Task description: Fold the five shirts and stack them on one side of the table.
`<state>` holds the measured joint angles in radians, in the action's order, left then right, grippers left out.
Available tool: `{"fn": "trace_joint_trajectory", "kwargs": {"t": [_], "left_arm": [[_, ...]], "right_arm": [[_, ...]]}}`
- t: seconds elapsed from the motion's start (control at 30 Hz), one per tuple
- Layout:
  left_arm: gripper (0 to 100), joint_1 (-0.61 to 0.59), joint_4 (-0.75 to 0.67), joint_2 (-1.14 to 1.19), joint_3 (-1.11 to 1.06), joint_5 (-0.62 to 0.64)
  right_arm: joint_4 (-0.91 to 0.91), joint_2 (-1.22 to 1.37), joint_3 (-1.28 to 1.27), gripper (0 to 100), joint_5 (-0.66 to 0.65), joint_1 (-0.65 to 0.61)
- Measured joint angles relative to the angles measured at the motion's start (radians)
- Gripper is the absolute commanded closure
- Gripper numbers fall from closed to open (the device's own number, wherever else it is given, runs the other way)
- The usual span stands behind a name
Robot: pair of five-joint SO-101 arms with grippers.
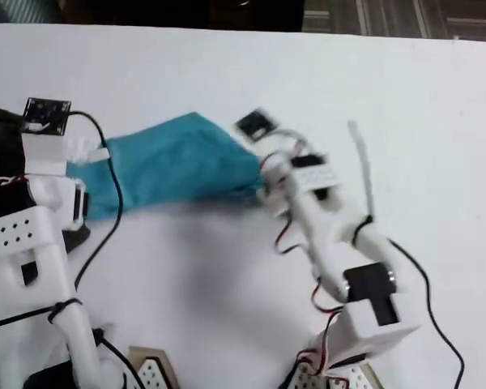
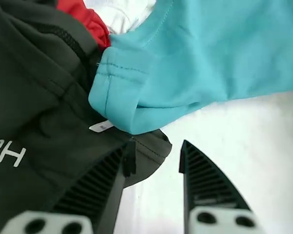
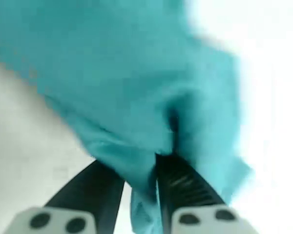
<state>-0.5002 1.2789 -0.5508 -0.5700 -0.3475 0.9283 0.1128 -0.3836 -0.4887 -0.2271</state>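
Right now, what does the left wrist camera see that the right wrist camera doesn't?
Left wrist view alone: a black shirt, a bit of red cloth beside it, and the open left pincer. Right wrist view alone: the right pincer pinching the blue shirt. Both: the blue shirt and the white table.

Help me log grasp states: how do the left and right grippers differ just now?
The left gripper is open and empty; the right gripper is shut on the teal shirt. The left gripper sits at one edge of that shirt, beside a dark shirt; the right gripper is at the opposite end. Both are at the teal shirt.
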Motion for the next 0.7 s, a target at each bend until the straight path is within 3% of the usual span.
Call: {"fn": "trace_joint_trajectory", "kwargs": {"t": [0.2, 0.33, 0.4, 0.57, 0.7], "left_arm": [[83, -0.002, 0.000, 0.000, 0.000, 0.000], [83, -0.002, 0.000, 0.000, 0.000, 0.000], [83, 0.000, 0.000, 0.000, 0.000, 0.000], [83, -0.002, 0.000, 0.000, 0.000, 0.000], [83, 0.012, 0.000, -0.002, -0.032, -0.021]], "right_arm": [[0.187, 0.002, 0.322, 97.9, -0.126, 0.229], [0.256, 0.002, 0.508, 96.8, -0.155, 0.316], [0.262, 0.002, 0.555, 90.9, -0.157, 0.328], [0.279, 0.002, 0.624, 64.6, -0.150, 0.333], [0.358, 0.002, 0.694, 60.2, -0.129, 0.333]]}}
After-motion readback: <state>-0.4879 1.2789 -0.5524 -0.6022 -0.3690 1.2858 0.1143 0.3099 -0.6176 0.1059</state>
